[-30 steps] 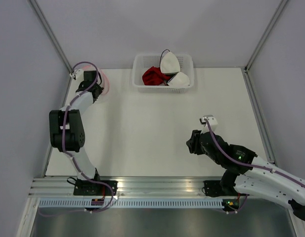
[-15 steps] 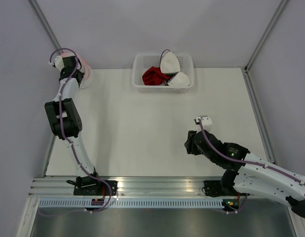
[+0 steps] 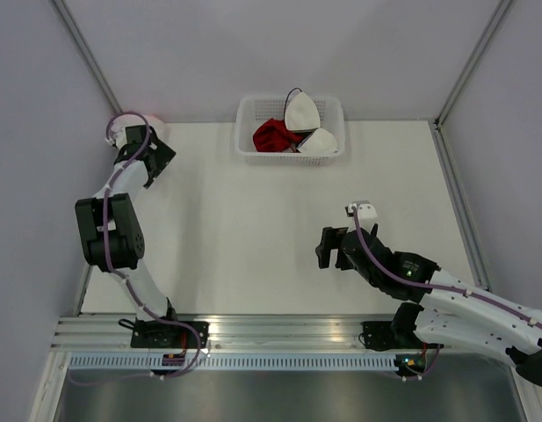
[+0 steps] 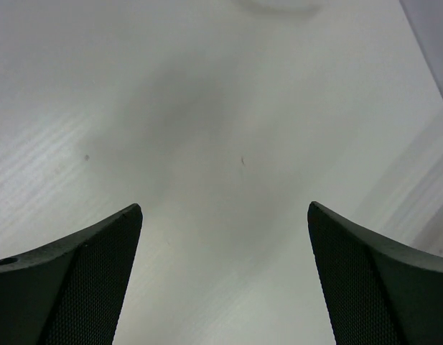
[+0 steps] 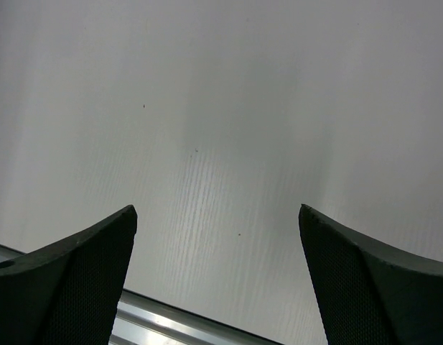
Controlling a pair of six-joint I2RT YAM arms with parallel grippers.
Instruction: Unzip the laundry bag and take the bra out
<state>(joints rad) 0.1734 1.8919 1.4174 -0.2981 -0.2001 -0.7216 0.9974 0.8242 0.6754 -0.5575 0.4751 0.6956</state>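
Observation:
Only a pale pink sliver of the laundry bag shows at the table's far left corner, mostly hidden behind my left wrist. My left gripper hangs just in front of it, open, with bare tabletop between its fingers. My right gripper is over the near right part of the table, open and empty, with only tabletop between its fingers. A crumpled red garment lies in the white basket at the back.
The basket also holds two white dome-shaped pieces. Grey walls close in the table on the left, back and right. An aluminium rail runs along the near edge, close under the right gripper.
My left gripper has opened and let go of the pink-trimmed bag at the far left corner, then swung slightly right. My right gripper has opened wider and shifted a little left.

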